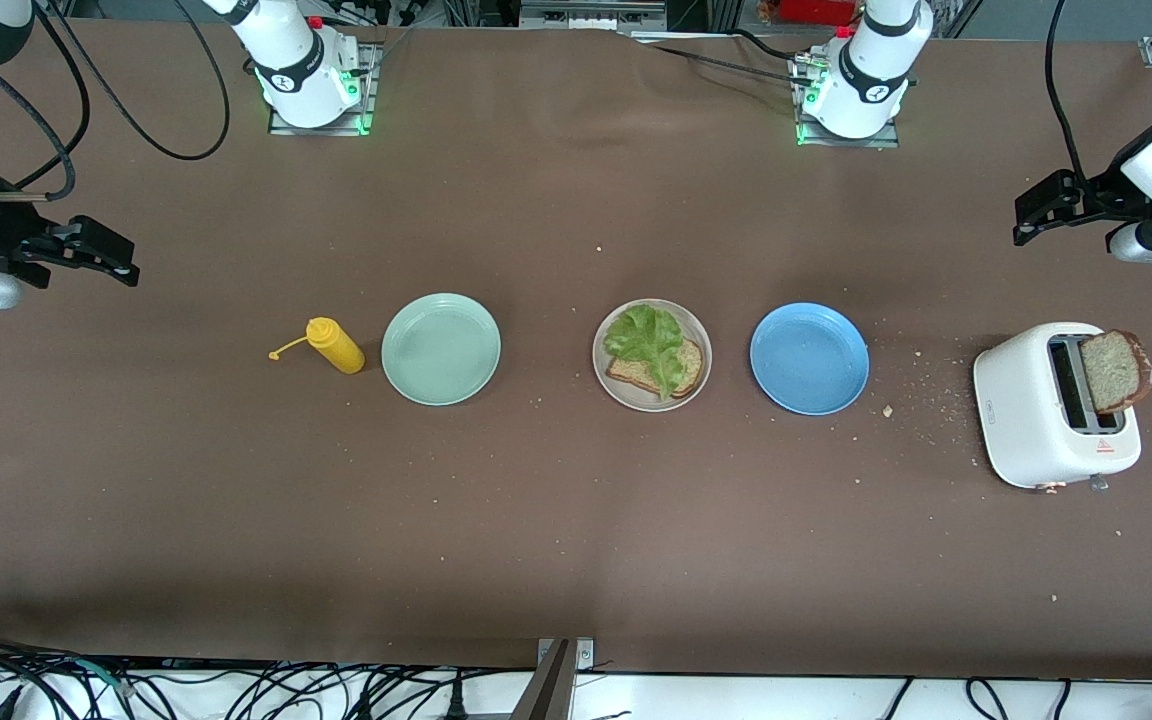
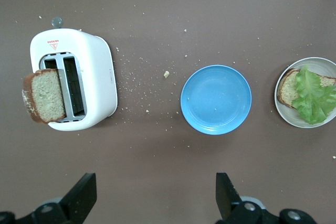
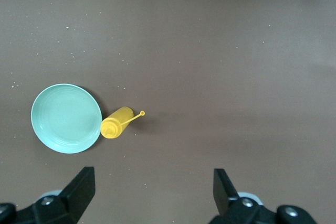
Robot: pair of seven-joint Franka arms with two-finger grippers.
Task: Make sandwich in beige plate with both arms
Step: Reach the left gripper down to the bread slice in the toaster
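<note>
One slice of bread point(image 1: 658, 370) already lay in the beige plate point(image 1: 626, 392) near the middle of the table point(image 1: 576, 520), with a ruffled lettuce leaf point(image 1: 648, 340) draped over it and lapping the plate's rim on the edge toward the robots' bases; the second slice point(image 1: 1114, 372) stood tilted out of the white toaster point(image 1: 1036, 420) at the left arm's end of the table, leaning past the toaster's outer side. Both arms were up and waiting at the table's two ends — the left gripper point(image 1: 1036, 212) over bare table between the toaster and the base edge, the right gripper point(image 1: 96, 258) over bare table at the right arm's end, each with its jaws spread wide and holding nothing. The risks, as I judged them, sat mostly with that leaning slice: a pinch on its crust alone could crumble it, as the crumbs point(image 1: 921, 395) strewn between the toaster and the blue plate point(image 1: 809, 358) hinted, and a sideways pull might tip or drag the light toaster. Carried over, the slice could land on the blue plate just beside the beige one — or come down skewed and push the loose leaf off the bread. The mint-green plate point(image 1: 441, 349) and the yellow squeeze bottle point(image 1: 336, 346) lay toward the right arm's end, where a careless sweep by the right arm could knock the bottle.
</note>
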